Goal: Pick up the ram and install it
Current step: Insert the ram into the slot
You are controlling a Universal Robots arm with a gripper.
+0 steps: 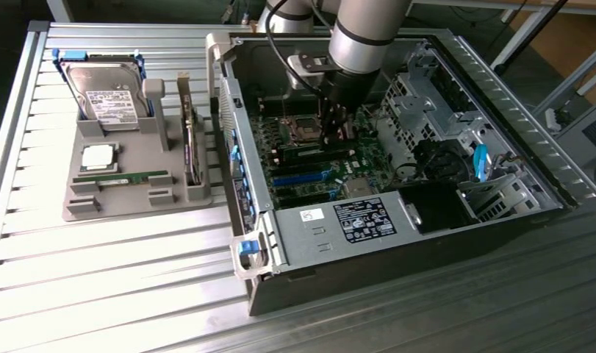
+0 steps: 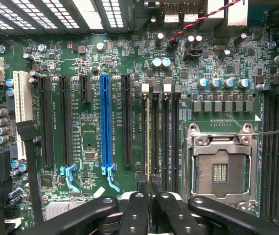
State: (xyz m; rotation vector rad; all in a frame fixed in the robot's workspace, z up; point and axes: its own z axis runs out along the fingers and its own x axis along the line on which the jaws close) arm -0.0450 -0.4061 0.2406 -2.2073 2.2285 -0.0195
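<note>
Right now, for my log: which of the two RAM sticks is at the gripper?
The ram standing edge-on over the memory slots, between the gripper fingers; the other stick stands on its long edge in the grey tray.

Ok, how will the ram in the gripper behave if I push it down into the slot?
Probably stiff along its length: the ram shows as a straight, thin edge in the gripper. Being that thin, it could tip sideways or flex if pressed out of line with the memory slots. Likely light for its length.
</note>
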